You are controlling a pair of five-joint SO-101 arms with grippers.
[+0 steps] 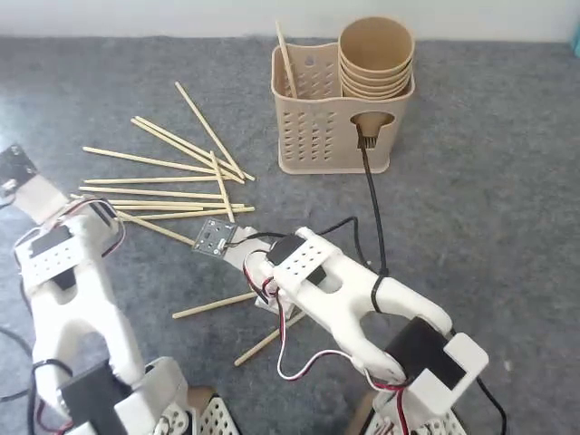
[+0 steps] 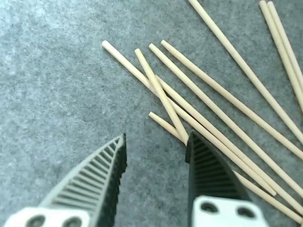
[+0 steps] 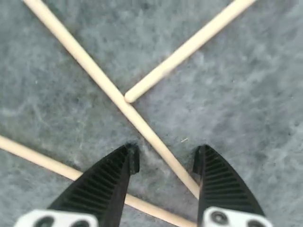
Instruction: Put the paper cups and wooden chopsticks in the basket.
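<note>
Between the wide-open jaws of your right gripper [image 3: 166, 151] a chopstick [image 3: 94, 74] lies slantwise on the mat, your left gripper [image 2: 156, 139] gapes equally wide with the scattered chopsticks [image 2: 163, 97] just beside one jaw, and beyond, the basket [image 1: 308, 136] holds stacked paper cups [image 1: 376, 45].

Left arm [image 1: 68, 299] comes up from its base at near left and leans far along the left edge, wrist bent downward. Left gripper [image 2: 156, 139] points down, fingers [image 2: 102, 175] spread wide apart, one pale, one dark. Right arm [image 1: 349, 304] comes from its base at near right and stretches left toward the middle, wrist tipped down. Right gripper [image 3: 168, 151] points down, both dark fingers [image 3: 106, 182] held apart.
</note>
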